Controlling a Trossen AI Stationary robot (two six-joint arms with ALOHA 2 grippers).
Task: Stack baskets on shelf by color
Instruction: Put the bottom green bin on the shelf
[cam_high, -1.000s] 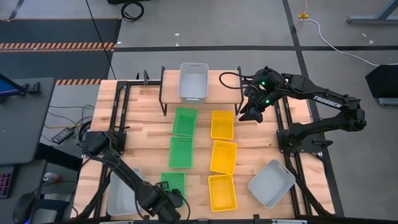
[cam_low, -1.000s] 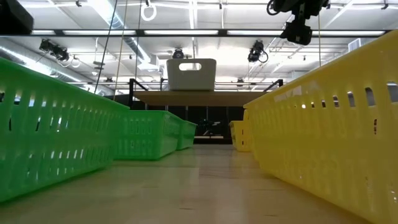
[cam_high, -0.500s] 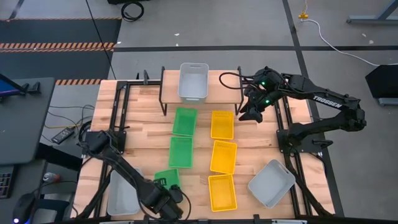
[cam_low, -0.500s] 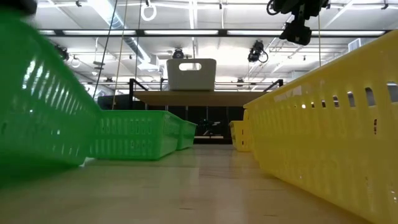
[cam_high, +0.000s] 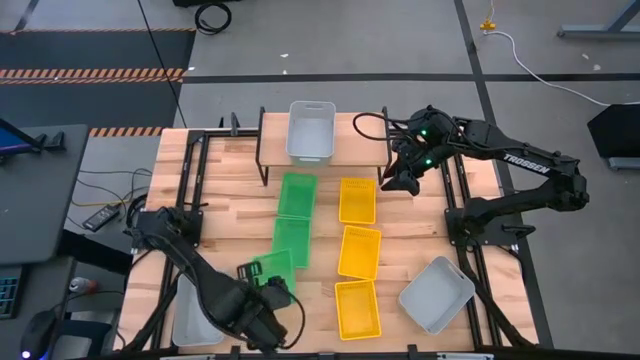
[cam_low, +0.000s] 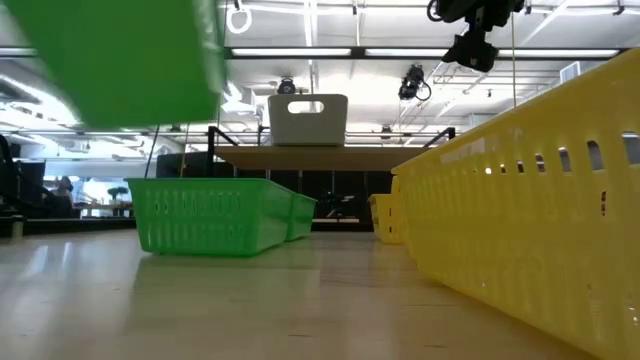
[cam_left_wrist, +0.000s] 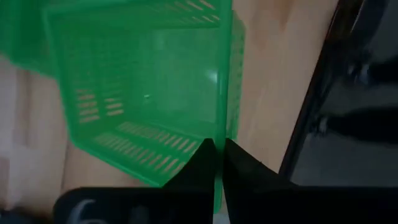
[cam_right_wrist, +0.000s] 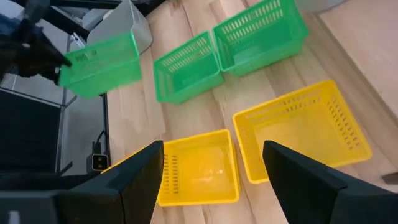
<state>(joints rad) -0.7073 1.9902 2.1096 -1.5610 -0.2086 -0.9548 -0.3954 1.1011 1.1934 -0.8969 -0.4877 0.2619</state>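
My left gripper (cam_high: 272, 296) is shut on a green basket (cam_high: 263, 271), held up near the table's near edge. The basket also shows in the left wrist view (cam_left_wrist: 137, 81) and, blurred, high in the low view (cam_low: 120, 60). Two more green baskets (cam_high: 297, 195) (cam_high: 290, 242) and three yellow ones (cam_high: 357, 200) (cam_high: 360, 250) (cam_high: 358, 308) rest on their bottoms on the table. One pale grey basket (cam_high: 311, 130) stands on the shelf (cam_high: 350, 140). My right gripper (cam_high: 404, 176) hangs open and empty by the shelf's right end. My left gripper pinches one side wall of the green basket at its rim (cam_left_wrist: 219, 134), near a corner, one finger inside the basket and one outside. The basket is lifted clear of the table and tilted, its open top toward the wrist camera.
A grey basket (cam_high: 436, 293) lies at the table's near right and another (cam_high: 195, 312) at the near left beside my left arm. Black frame rails (cam_high: 200, 190) run along both table sides. Bare wood lies between the green and yellow rows (cam_low: 320, 290).
My left gripper has gone up and a little toward the table's far edge with the nearest green basket. The basket has been lifted clear of the table, tipped and turned about. My right gripper has stayed by the shelf's right end.
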